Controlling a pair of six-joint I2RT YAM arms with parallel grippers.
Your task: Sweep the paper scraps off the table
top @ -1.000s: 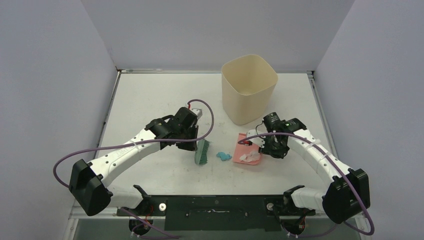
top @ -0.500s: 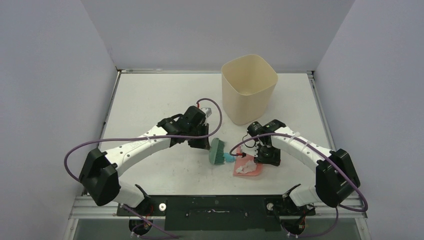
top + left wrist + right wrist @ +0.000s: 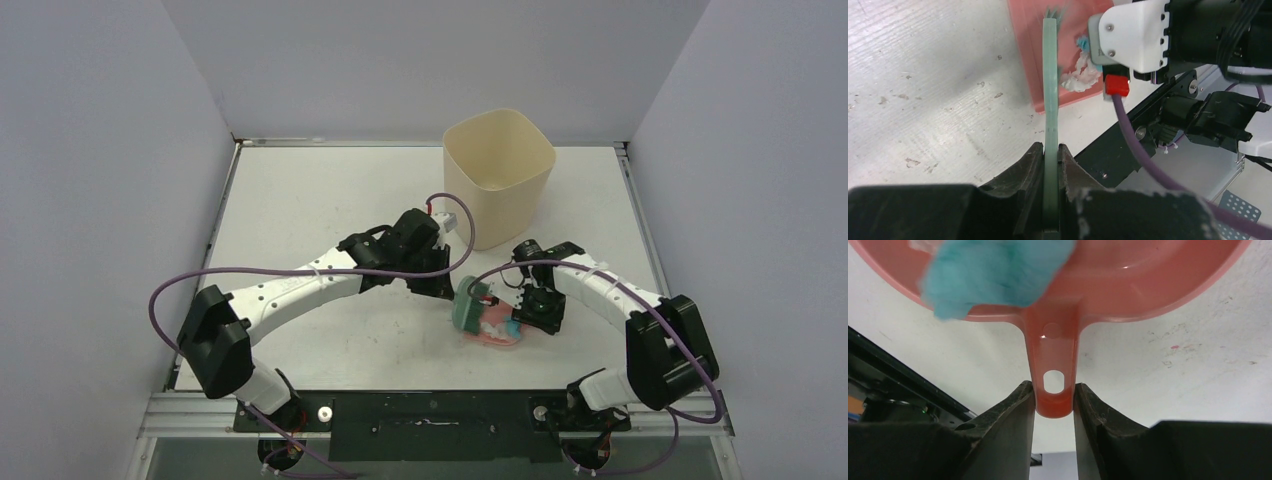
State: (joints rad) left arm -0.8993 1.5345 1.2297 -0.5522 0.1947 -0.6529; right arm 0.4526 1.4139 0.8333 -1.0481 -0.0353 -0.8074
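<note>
My left gripper (image 3: 443,283) is shut on the flat handle of the green hand brush (image 3: 466,311). In the left wrist view the gripper (image 3: 1050,151) pinches the handle (image 3: 1050,95), and the bristle end reaches over the pink dustpan (image 3: 1027,55). My right gripper (image 3: 537,312) is shut on the dustpan's handle (image 3: 1053,375). A teal scrap (image 3: 993,270) and a white scrap (image 3: 1081,80) lie in the dustpan (image 3: 497,334), which rests on the white table (image 3: 300,200) in front of the bin.
A tall beige bin (image 3: 498,175) stands behind the dustpan at the table's back. The table's black front rail (image 3: 430,412) runs close below the dustpan. Purple cables loop from both arms.
The left arm swept the brush to the right, pushing the teal scrap from the table onto the dustpan. The right arm drew the dustpan slightly nearer.
</note>
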